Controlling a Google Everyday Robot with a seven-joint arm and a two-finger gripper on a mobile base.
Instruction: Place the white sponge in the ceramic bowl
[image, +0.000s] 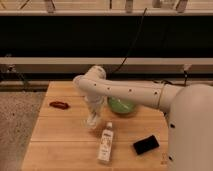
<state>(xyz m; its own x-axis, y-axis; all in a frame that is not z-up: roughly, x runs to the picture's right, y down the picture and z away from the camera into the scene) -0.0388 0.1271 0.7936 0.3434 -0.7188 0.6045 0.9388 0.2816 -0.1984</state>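
— Pincer (93, 120) first: in our one camera view it hangs at the end of the arm (125, 90), down near the middle of the wooden surface (55, 135), just left of the bowl (121, 106). It is shut, but we cannot tell whether it is clamped on anything; a pale blur sits right at its tip.

— Is that blur the sponge (92, 121)?

— We judge it likely, since nothing else cream-coloured lies on the surface, but we cannot say whether it is gripped or only resting under the tip. Either way it is beside the bowl, not in it.

— How would it handle?

— We expect it to be light and soft, giving way under pressure, not fragile and not slippery. We would take it across its narrow sides, squeezing gently so it does not bulge out, and let it drop into the green bowl, which is wider than it.

— And the count?

— One sponge, one bowl, one white bottle (105, 142) lying in front of the pincer, one black block (146, 144) to the right, one small red thing (59, 104) at the left.
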